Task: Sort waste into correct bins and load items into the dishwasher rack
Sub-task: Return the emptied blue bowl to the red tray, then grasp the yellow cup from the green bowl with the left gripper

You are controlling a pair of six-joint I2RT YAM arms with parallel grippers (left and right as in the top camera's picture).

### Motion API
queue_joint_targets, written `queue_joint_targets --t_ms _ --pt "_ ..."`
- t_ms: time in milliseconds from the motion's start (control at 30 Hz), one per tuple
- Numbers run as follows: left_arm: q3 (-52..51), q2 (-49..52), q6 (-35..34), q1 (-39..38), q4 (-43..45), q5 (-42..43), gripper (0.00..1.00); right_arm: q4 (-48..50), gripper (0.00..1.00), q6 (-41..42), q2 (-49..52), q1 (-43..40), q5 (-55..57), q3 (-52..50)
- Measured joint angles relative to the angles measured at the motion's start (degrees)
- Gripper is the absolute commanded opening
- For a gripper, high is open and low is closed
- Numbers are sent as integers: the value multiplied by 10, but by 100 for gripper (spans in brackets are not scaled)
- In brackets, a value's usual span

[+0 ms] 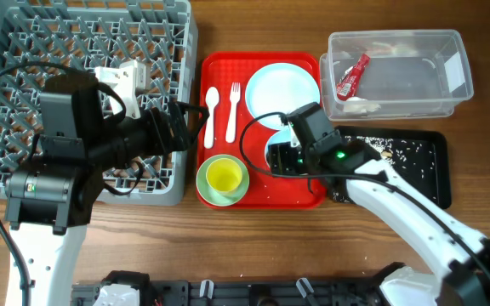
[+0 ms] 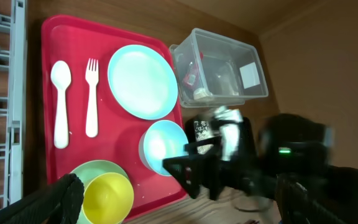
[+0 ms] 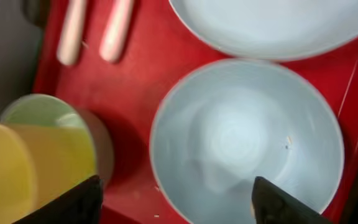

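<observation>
Right hand (image 3: 173, 202) is spread wide, holding nothing, poised just above the pale blue bowl (image 3: 247, 137) on the red tray (image 1: 219, 68). Beside it, the yellow cup (image 1: 224, 176) sits inside the green bowl (image 1: 207, 189). The plate (image 1: 283, 85), spoon (image 1: 211, 115) and fork (image 1: 232, 110) lie on that tray too. On the counter (image 1: 253, 238), the clear tub (image 1: 432, 102) holds the red wrapper (image 1: 351, 76), and the black tray (image 1: 424, 183) carries rice-like scraps (image 1: 407, 151). Left hand (image 1: 181, 126) sits between the rack (image 1: 24, 51) and the red tray; it's fully open.
</observation>
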Motion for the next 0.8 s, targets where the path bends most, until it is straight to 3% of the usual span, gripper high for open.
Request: queue_joint_targets --t_ms 167,300,400,433,467,633,733,800 --pt "1 0 -3 -8 -10 23 100 -94 93 35 -131 -77 -31 105" --pt "5 19 17 -90 -72 -6 100 -123 96 50 -231 -204 -65 154" --pt "6 59 22 -186 -112 -86 96 -147 95 53 -258 -264 -105 156" --pt "7 85 17 -229 -121 -130 94 -158 94 54 -258 -280 -120 156" --pt "7 111 6 -257 -127 -165 92 -167 87 55 -255 -287 -131 156" --pt "7 206 -49 -297 -146 -278 66 -205 70 33 -235 -291 -194 156" --pt "7 216 -72 -269 -159 -300 75 -236 64 -12 -210 -272 -250 156" --pt "7 193 -81 -223 -167 -307 93 -241 54 -29 -184 -229 -268 151"
